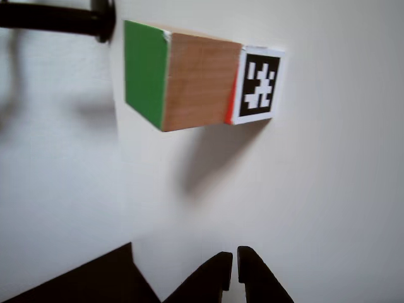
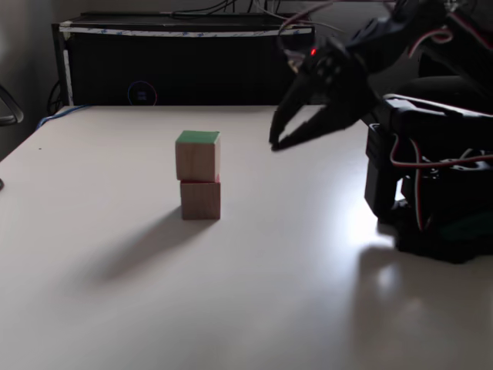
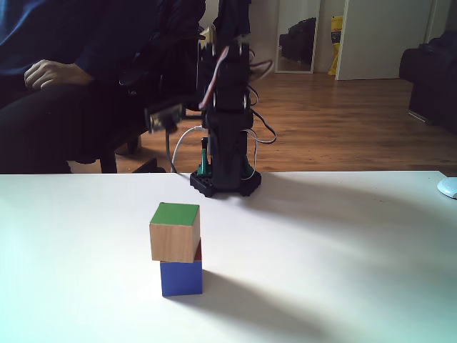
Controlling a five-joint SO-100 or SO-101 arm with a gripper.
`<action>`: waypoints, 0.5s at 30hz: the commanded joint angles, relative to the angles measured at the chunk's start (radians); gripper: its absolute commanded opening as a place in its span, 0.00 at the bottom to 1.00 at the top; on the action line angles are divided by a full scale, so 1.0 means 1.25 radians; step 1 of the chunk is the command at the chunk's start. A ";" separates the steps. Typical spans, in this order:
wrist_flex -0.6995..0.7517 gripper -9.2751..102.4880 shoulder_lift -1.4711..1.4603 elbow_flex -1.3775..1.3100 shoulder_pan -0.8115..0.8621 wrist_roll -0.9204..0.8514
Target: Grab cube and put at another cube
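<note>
Much of the lower block is hard to read: in a fixed view the marked cube point(image 2: 200, 200) shows only a plain brownish side at centre frame, and in another fixed view point(image 3: 181, 278) its facing side looks blue, with a sliver of red at its top right corner. The other view, which lies on its side, shows its black-and-white marker face point(image 1: 259, 84) at upper right, with a red edge peeking out beside the wood. The wooden cube point(image 2: 197, 155) sits stacked on it, green face up, slightly offset toward the left in a fixed view point(image 3: 174, 232). The end effector point(image 2: 276, 144) hangs above the bench point(image 2: 254, 293), right of the stack and apart from it, tips pointing down and left, fingers nearly together and holding nothing; its dark fingertips point(image 1: 216, 265) enter the other view's bottom edge. The arm's base point(image 3: 224, 179) stands behind the stack, its upper links cut off by the top edge. A person's hand point(image 3: 50, 71) rests at upper left.
</note>
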 commanded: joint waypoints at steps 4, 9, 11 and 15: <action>-0.040 0.08 0.009 0.103 0.009 0.001; -0.087 0.08 0.009 0.210 -0.002 -0.009; -0.090 0.08 0.009 0.223 -0.006 -0.006; -0.053 0.08 0.009 0.216 -0.031 0.001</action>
